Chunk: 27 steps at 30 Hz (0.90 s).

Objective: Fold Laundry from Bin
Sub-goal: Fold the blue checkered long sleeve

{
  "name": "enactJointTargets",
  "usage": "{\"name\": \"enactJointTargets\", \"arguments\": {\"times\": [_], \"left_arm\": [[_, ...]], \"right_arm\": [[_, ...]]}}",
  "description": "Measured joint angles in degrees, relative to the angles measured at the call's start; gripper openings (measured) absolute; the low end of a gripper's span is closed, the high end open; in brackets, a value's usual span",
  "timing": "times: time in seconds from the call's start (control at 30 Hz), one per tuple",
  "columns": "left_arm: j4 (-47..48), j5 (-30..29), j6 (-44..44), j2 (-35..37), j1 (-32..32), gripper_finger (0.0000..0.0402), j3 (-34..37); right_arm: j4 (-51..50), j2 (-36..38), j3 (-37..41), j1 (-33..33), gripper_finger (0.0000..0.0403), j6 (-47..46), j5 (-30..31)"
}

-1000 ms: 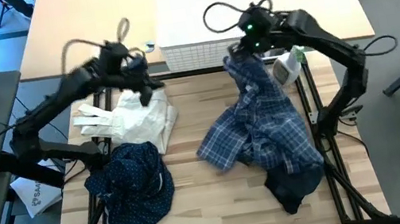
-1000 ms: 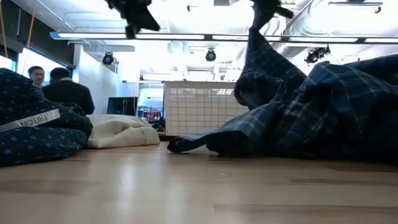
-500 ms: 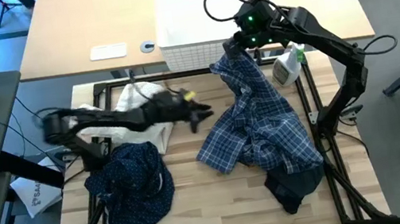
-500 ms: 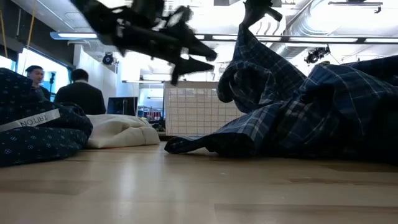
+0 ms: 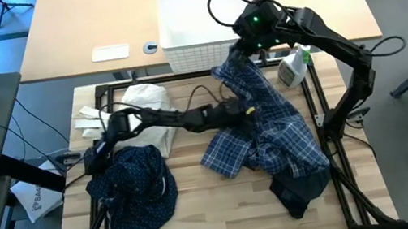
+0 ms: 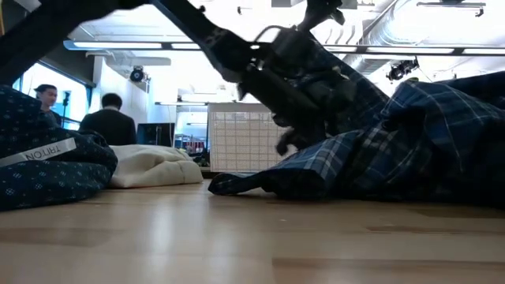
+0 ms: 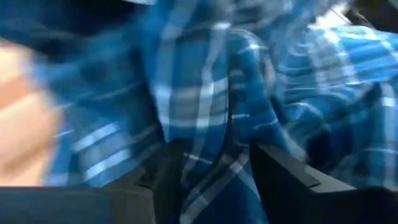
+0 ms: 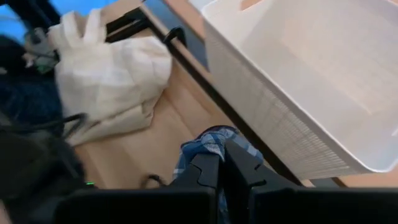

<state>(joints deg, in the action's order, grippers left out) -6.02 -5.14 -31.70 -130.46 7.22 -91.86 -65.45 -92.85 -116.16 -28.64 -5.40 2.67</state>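
Beside the bin (image 5: 195, 29), the right gripper (image 8: 222, 163) is clamped on the plaid shirt (image 5: 264, 134), lifting its top corner while the rest lies heaped on the table (image 5: 202, 205). Left gripper (image 5: 246, 111) reaches onto the shirt's middle, fingers (image 7: 166, 174) apart around a fold.

On my overhead feed I see a cream cloth bag (image 5: 142, 112) lying on the wooden worktop (image 5: 202, 205) toward its back left. A spray bottle (image 5: 293, 67) stands near the back right edge. On the pale desk behind sit a small white card (image 5: 110, 53) and a round blue disc (image 5: 149, 47). Two people (image 6: 79, 114) stand in the room beyond.
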Motion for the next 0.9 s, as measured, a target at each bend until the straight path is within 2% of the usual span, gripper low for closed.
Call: {"name": "enactJointTargets", "arguments": {"times": [0.07, 0.13, 0.2, 0.23, 0.33, 0.47, 0.6, 0.73, 0.9], "left_arm": [[3.08, 1.28, 0.33, -1.9, -0.13, 0.0135, -3.91], [7.31, 1.11, 1.78, -2.16, -0.35, 0.0083, -6.0], [9.52, -0.66, 5.07, -1.58, -0.57, 0.0027, -6.59], [11.72, -2.13, 6.56, -0.65, -0.61, 0.0014, -6.53], [19.86, -10.27, 10.76, 4.12, -0.61, 0.0006, -6.49], [30.62, -24.66, 20.94, 14.98, -0.72, 0.0003, -6.53], [33.91, -34.21, 33.37, 26.7, -0.41, 0.0001, -6.53], [31.98, -37.16, 44.18, 38.42, 0.63, 0.0001, -6.53], [24.99, -39.51, 53.06, 50.01, 2.72, 0.0001, -6.53]], "right_arm": [[-0.22, 0.72, 0.0, 0.06, 0.0, 0.93, -0.23], [-0.74, 1.83, 0.0, 0.06, 0.0, 0.95, -0.18], [-1.43, 3.25, 0.0, 0.06, 0.0, 0.94, -0.08], [-1.72, 4.12, 0.0, 0.06, 0.0, 0.79, 0.06], [-3.2, 7.02, 0.0, 0.04, 0.0, -0.34, 0.93], [-5.43, 10.74, 0.0, 0.71, 0.0, -3.36, 1.87], [-5.15, 13.72, 0.0, 3.27, 0.0, -7.33, 3.34], [0.52, 15.19, -0.02, 8.19, 0.0, -12.39, 9.9], [23.51, 15.68, -0.02, 18.72, 0.0, -13.54, 22.99]]}}
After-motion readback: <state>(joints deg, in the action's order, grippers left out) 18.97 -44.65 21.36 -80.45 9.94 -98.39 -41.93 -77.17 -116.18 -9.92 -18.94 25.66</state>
